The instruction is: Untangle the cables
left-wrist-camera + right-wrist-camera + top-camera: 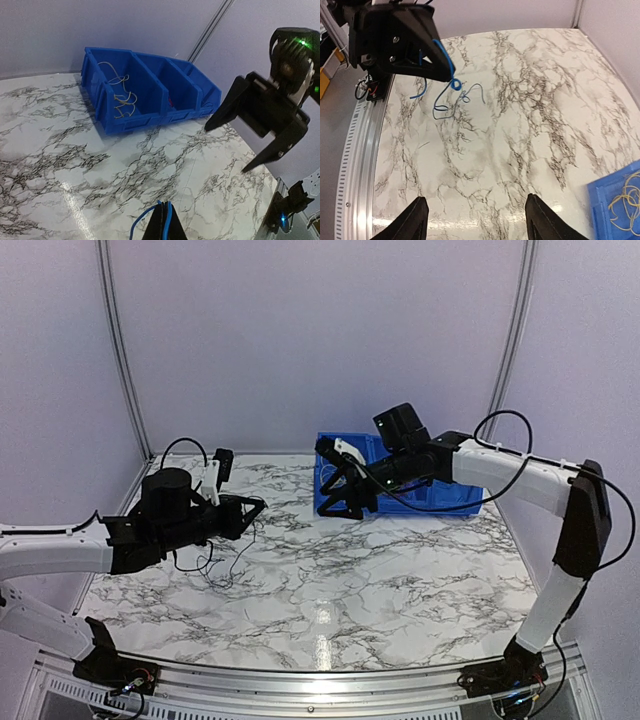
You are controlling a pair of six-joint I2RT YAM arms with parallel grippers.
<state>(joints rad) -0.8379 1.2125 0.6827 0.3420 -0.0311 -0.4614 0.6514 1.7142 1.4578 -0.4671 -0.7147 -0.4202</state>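
Note:
My left gripper [255, 510] is shut on a thin dark blue cable [167, 220], pinched at its fingertips. In the right wrist view that blue cable [452, 95] hangs from the left gripper [451, 76] and loops on the marble table [520, 100]. A yellow-white cable [122, 95] lies in the left compartment of the blue bin [135, 120], and a bit of red [171, 101] shows in the middle one. My right gripper [476, 200] is open and holds nothing, hovering over the table by the bin's front [345, 502].
The blue bin [450, 505] with three compartments stands at the back right of the table. A metal rail [357, 150] runs along the table's near edge. Grey walls close in the back and sides.

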